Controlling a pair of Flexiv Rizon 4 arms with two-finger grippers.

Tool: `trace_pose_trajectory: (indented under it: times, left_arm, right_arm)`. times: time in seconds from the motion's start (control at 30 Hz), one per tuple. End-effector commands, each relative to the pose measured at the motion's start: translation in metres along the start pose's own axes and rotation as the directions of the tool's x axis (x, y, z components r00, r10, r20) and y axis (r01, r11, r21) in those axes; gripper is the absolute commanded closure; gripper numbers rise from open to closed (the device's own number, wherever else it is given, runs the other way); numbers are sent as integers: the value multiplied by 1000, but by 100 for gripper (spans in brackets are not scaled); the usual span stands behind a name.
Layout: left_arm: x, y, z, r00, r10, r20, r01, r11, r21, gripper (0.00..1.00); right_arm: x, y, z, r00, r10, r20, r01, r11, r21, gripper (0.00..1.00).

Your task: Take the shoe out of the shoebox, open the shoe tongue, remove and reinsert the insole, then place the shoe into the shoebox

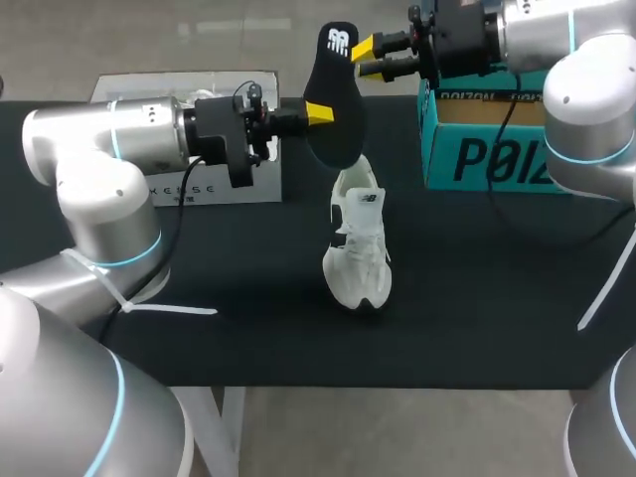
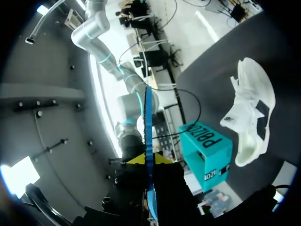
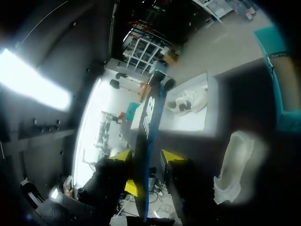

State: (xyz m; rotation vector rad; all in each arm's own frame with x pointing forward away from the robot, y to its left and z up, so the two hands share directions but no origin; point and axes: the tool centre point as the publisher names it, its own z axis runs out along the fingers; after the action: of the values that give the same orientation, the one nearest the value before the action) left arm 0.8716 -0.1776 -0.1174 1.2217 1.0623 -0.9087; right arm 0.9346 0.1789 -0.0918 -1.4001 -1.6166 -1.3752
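A black insole (image 1: 334,99) with a white logo hangs in the air above the table. My left gripper (image 1: 320,112) is shut on its middle; in the left wrist view the insole (image 2: 147,127) stands edge-on between the closed yellow tips (image 2: 148,159). My right gripper (image 1: 364,57) is at the insole's upper end, open. In the right wrist view the insole (image 3: 149,122) passes between its spread fingers (image 3: 146,157) with a gap on each side. The white shoe (image 1: 360,238) stands on the black table below the insole. The teal shoebox (image 1: 487,149) is at the back right.
A white box (image 1: 214,184) stands at the back left, behind my left gripper. A white cable tie (image 1: 169,308) is strapped around my left arm, its loose tail sticking out over the black table top (image 1: 477,298).
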Motion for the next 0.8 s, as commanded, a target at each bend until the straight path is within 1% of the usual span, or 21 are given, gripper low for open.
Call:
trace_pose_trajectory:
  times: [0.03,0.07,0.13,0.4,0.57,0.6,0.63,0.67,0.7,0.8]
  left_arm:
    - [-2,5,-4,1000,-7,-3,7,1000,1,100]
    - [-2,6,-5,1000,-12,-2,12,1000,2,100]
    - [-2,7,-6,1000,-16,-4,16,1000,3,100]
    - [-2,15,-7,999,-38,-9,38,999,-2,100]
    - [-3,18,-5,999,-39,-11,39,999,11,100]
    - [-3,18,-4,999,-39,-13,40,999,16,100]
    - [-3,19,-4,999,-40,-13,40,999,21,100]
    - [-3,19,-3,999,-44,-17,44,999,25,100]
    - [-3,20,-3,999,-45,-18,45,999,25,100]
    - [-2,22,-1,999,-53,-12,54,998,35,100]
  right_arm:
    - [-4,-17,-33,1000,2,-4,-2,1000,-18,0]
    - [-6,-20,-40,1000,-8,-3,7,1000,-21,0]
    - [-6,-20,-52,999,-43,-13,42,997,-68,0]
    - [-6,-20,-52,999,-43,-13,42,997,-68,0]
    - [-6,-20,-52,999,-43,-13,42,997,-68,0]
    - [-11,-24,-55,997,52,-52,-56,996,-65,0]
    - [-16,-27,-61,989,121,-91,-127,990,-65,0]
    - [-19,-29,-67,978,169,-126,-175,984,-39,0]
    - [-22,-31,-74,965,213,-153,-219,976,-21,0]
    - [-28,-30,-96,937,289,-195,-294,956,8,0]
